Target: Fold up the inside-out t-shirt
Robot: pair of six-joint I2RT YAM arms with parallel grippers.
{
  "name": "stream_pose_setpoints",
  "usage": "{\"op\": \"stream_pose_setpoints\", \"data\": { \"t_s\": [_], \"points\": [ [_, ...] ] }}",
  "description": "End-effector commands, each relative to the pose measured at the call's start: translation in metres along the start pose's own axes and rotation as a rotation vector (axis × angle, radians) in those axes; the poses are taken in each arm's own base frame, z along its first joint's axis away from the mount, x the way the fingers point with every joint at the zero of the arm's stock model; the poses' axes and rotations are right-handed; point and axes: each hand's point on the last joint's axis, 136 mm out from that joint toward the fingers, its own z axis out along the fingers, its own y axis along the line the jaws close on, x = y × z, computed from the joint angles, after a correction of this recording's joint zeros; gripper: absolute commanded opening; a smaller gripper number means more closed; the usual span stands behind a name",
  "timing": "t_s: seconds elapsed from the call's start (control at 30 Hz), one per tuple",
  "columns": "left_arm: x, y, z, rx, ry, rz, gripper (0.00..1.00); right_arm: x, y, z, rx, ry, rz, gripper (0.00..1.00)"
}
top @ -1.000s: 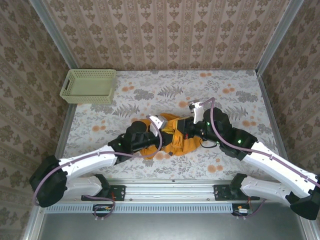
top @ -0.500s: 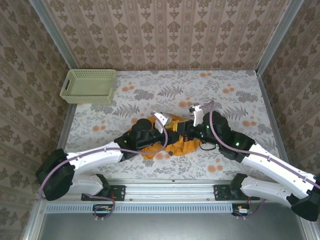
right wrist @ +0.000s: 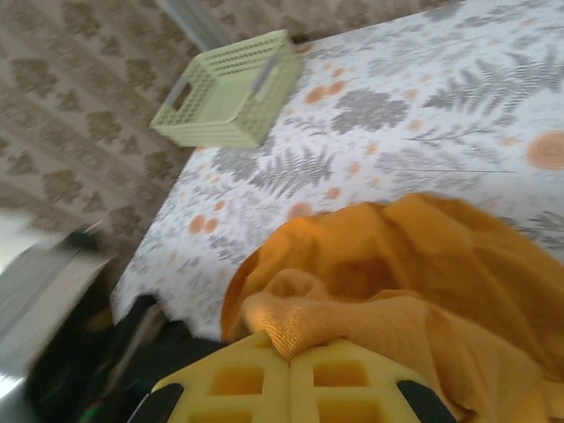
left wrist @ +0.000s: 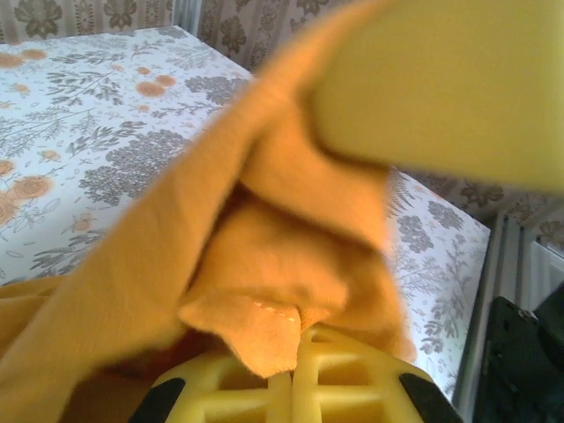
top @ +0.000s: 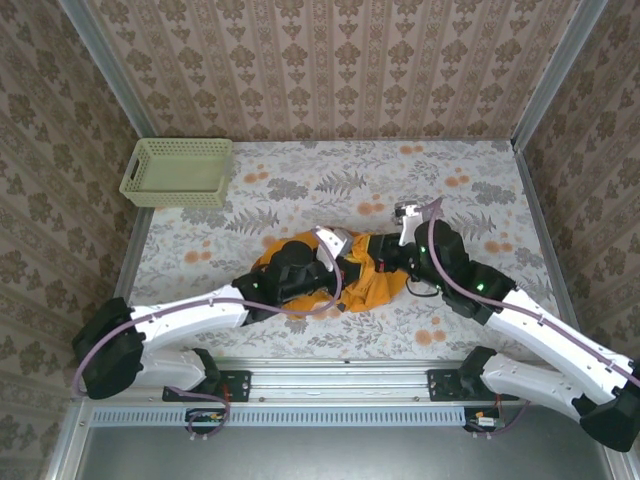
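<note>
The inside-out t-shirt (top: 374, 287) lies bunched in an orange heap at the near middle of the table, between the two arms. My left gripper (top: 345, 268) reaches into it from the left. In the left wrist view its yellow fingers (left wrist: 344, 379) are shut on a fold of the orange cloth (left wrist: 282, 229), which rises in front of the camera. My right gripper (top: 384, 262) comes in from the right. Its yellow fingers (right wrist: 352, 383) are pressed together on a ribbed edge of the t-shirt (right wrist: 423, 264). No lettering shows.
A pale green mesh basket (top: 178, 172) stands at the table's far left corner, also seen ahead in the right wrist view as the basket (right wrist: 231, 88). The floral tablecloth (top: 440, 180) lies bare beyond the shirt. Patterned walls close in three sides.
My left gripper moved right into the shirt, opened, then closed on a fold. The right gripper stayed shut and pulled slightly right, and the heap shifted with it.
</note>
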Motion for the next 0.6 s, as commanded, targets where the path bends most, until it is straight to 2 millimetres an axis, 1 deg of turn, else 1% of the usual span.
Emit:
{"op": "stream_pose_setpoints", "data": {
  "t_s": [0.0, 0.1, 0.2, 0.23, 0.3, 0.33, 0.43, 0.5, 0.53, 0.57],
  "points": [
    [-0.012, -0.008, -0.012, -0.013, -0.016, 0.034, 0.0, -0.011, -0.02, 0.003, 0.083, -0.016, 0.028, 0.0],
    [-0.011, -0.006, -0.019, -0.027, -0.019, 0.023, 0.0, -0.014, -0.019, 0.012, 0.085, 0.0, 0.004, 0.0],
    [-0.015, -0.001, -0.028, -0.065, -0.032, 0.027, 0.0, -0.012, -0.018, 0.019, 0.087, 0.019, -0.012, 0.0],
    [-0.017, 0.002, -0.031, -0.079, -0.034, 0.027, 0.0, -0.01, -0.019, 0.019, 0.089, 0.024, -0.019, 0.02],
    [-0.021, 0.007, -0.036, -0.101, -0.033, 0.022, 0.0, -0.008, -0.02, 0.017, 0.091, 0.032, -0.041, 0.08],
    [-0.024, 0.011, -0.038, -0.114, -0.031, 0.017, 0.0, -0.006, -0.022, 0.015, 0.095, 0.038, -0.057, 0.16],
    [-0.033, 0.023, -0.047, -0.167, -0.016, -0.001, 0.0, -0.001, -0.025, 0.004, 0.09, 0.037, -0.108, 0.42],
    [-0.04, 0.03, -0.055, -0.205, -0.004, 0.0, 0.0, 0.009, -0.027, -0.002, 0.056, 0.026, -0.139, 0.58],
    [-0.044, 0.031, -0.058, -0.22, 0.001, 0.008, 0.0, 0.015, -0.026, -0.003, 0.027, 0.023, -0.152, 0.64],
    [-0.047, 0.033, -0.061, -0.236, 0.011, 0.02, 0.0, 0.025, -0.026, 0.0, -0.007, 0.031, -0.167, 0.69]
  ]
}}
